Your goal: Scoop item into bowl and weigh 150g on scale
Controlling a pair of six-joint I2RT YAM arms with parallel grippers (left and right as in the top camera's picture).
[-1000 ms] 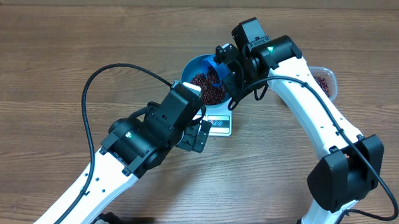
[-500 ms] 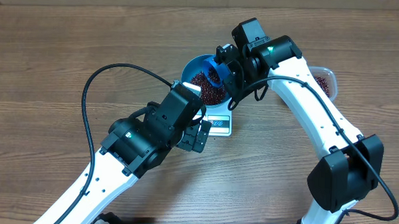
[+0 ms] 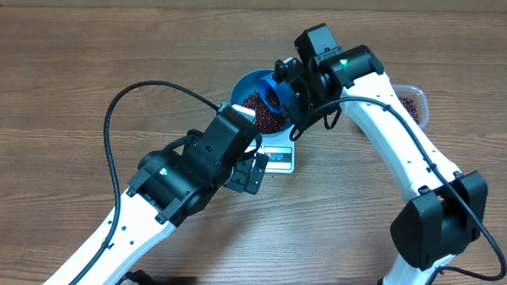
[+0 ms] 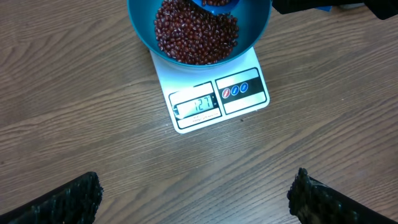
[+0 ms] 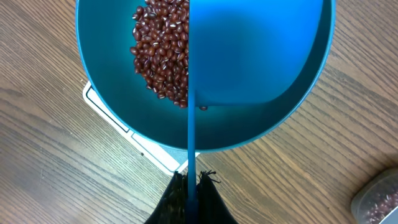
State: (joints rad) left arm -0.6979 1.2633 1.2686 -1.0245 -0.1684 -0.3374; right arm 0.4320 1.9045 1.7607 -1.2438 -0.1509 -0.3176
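Note:
The blue bowl stands on the white scale, with a heap of red-brown beans inside. The scale's display reads 127. My right gripper is shut on the thin handle of a small blue scoop, which hangs over the bowl's right half, above the beans. My left gripper hovers open over bare table in front of the scale. Its fingers are far apart and nothing is between them.
A clear plastic tub of beans sits at the back right, behind my right arm; its corner shows in the right wrist view. My left arm's black cable loops over the wooden table to the left.
The scoop has turned slightly over the bowl. Both arms otherwise hold their places.

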